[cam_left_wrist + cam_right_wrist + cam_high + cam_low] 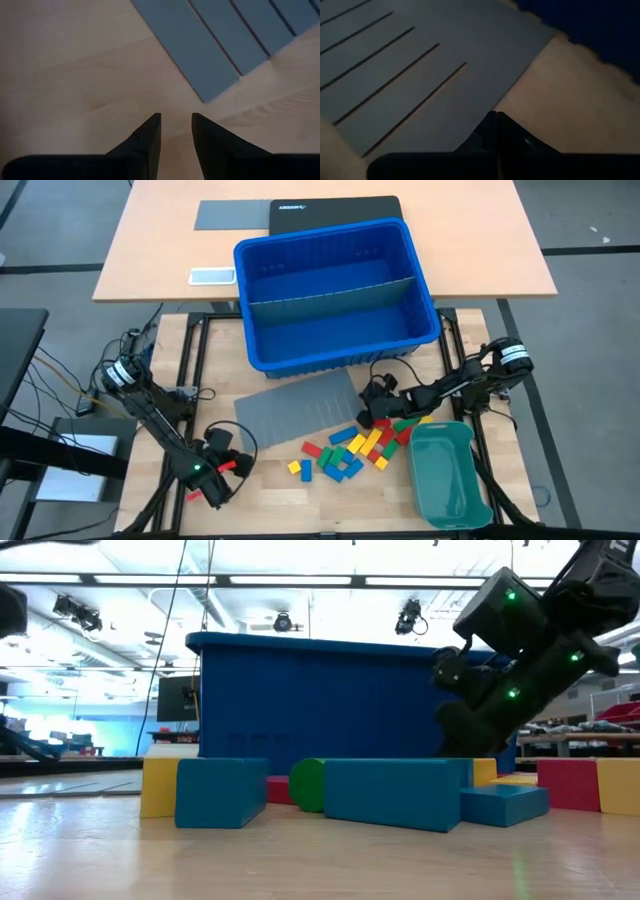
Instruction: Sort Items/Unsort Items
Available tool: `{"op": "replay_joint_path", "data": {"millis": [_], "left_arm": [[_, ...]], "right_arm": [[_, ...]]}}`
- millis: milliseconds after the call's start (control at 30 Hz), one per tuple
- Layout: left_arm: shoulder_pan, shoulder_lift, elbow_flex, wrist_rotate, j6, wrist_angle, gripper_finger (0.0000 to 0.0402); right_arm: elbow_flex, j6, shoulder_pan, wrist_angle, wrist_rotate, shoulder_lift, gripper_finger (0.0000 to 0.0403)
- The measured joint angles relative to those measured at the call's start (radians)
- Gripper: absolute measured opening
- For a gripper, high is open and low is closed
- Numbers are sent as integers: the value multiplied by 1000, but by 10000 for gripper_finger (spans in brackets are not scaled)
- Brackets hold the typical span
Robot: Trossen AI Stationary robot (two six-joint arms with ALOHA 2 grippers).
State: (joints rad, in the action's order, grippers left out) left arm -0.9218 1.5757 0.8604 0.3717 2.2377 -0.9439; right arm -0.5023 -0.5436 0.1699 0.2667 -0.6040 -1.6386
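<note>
Bright overhead ceiling lights — dim, murky right wrist view

Robotics laboratory or test hall. Long ceiling light strips (pixel 300 580) are shining over an open room, with black camera or lamp units (pixel 283 622) hanging from overhead rails. A pale wooden worktop (pixel 290 480) is sitting inside a black metal frame (pixel 190 360) on a grey floor, with loose cables (pixel 50 385) trailing beside the frame. Behind a large blue bin (pixel 335 290), a second wooden desk (pixel 160 250) is carrying a closed black laptop (pixel 335 208) and a phone (pixel 212 276). Beyond the bin, more benches and a dark monitor (pixel 176 700) are showing in the room.
</note>
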Motion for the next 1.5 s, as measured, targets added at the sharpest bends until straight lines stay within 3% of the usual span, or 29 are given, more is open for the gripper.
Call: {"op": "replay_joint_path", "data": {"millis": [200, 433, 800, 1067, 1500], "left_arm": [[1, 0, -86, 53, 19, 154, 115], [5, -4, -146, 66, 26, 208, 115], [30, -2, -173, 160, -23, 244, 115], [28, -2, -230, 278, -38, 387, 115], [29, 0, -230, 292, -38, 403, 116]], "right_arm": [[0, -13, 0, 3, -39, 0, 0], [-1, -90, -26, -91, -78, 0, 0], [-2, -31, -59, 5, 109, 3, 0], [-3, -29, -59, 7, 129, 3, 0], [0, -27, -60, 21, 156, 3, 0]]}}
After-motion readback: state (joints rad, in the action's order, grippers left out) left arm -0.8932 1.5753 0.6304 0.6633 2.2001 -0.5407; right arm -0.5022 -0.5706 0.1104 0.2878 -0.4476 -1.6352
